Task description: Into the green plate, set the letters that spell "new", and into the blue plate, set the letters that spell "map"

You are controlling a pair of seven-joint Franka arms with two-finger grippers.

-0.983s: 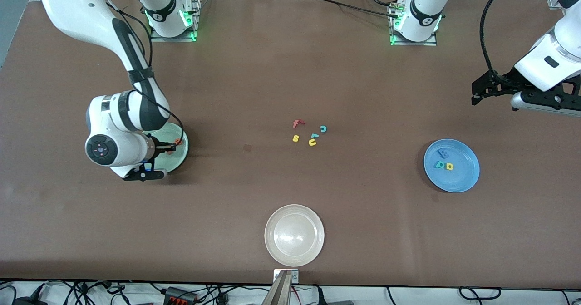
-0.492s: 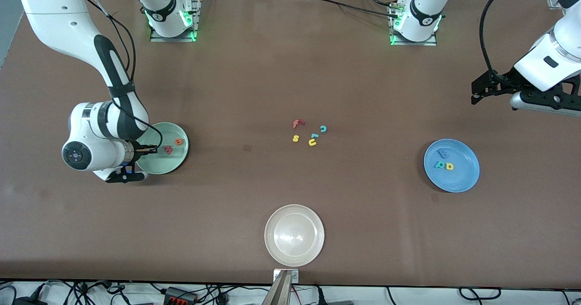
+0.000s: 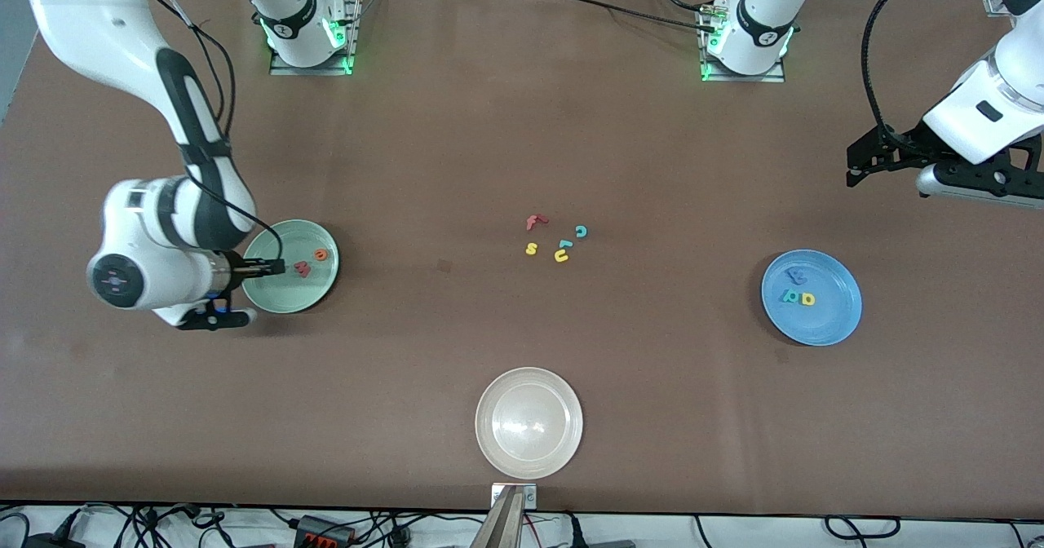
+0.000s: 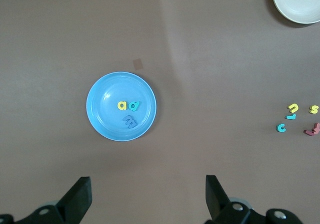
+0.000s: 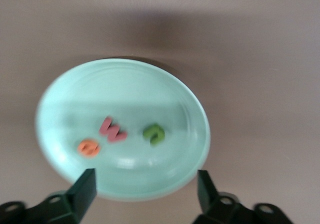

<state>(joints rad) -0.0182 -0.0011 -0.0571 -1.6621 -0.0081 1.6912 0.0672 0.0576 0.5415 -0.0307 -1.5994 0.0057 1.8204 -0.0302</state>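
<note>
Right hand hangs over the green plate, fingers spread wide and holding nothing. In that plate, below the hand, lie the 3 letters: the green n, the salmon-red w flat in the middle, and the orange e, in a loose row. Left hand waits above the worktop at the left arm's end, fingers wide apart and empty. Its wrist view shows the blue plate with the yellow a and teal p side by side and the blue m just beside them.
</note>
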